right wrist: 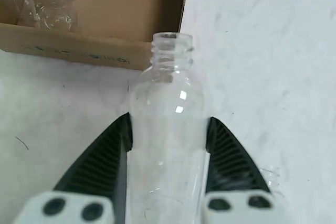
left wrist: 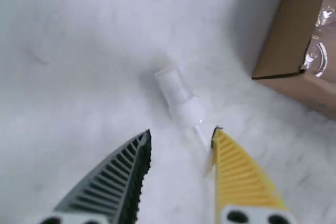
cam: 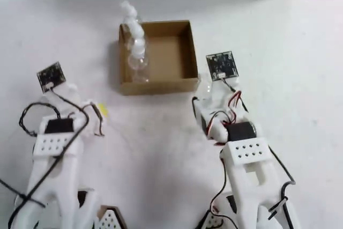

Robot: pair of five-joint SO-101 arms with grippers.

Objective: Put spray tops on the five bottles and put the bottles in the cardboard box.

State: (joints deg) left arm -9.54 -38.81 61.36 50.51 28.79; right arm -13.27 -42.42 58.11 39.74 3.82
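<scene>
Partly done: several bottles [cam: 136, 52], apparently capped, lie in cardboard box [cam: 158, 86]; count unclear. Right end effector [right wrist: 168, 125] pinches uncapped bottle [right wrist: 167, 87] beside box. Left end effector [left wrist: 181, 132] spread over loose spray top [left wrist: 178, 98] on worktop [cam: 161, 148]. Capping, boxing outstanding.

Item: clear bottle [right wrist: 168, 98], plastic, uncapped, threaded neck open. Held at the body between the two black ribbed fingers [right wrist: 105, 156] of the right gripper [right wrist: 169, 127], one on each side and touching it.

Beyond the neck: cardboard box [right wrist: 68, 51], brown, open, its corner just past the bottle's mouth.

Inside the box: clear bottles [right wrist: 52, 3], number unclear.

Surface: white table [right wrist: 262, 51], faint scuffs.
</scene>
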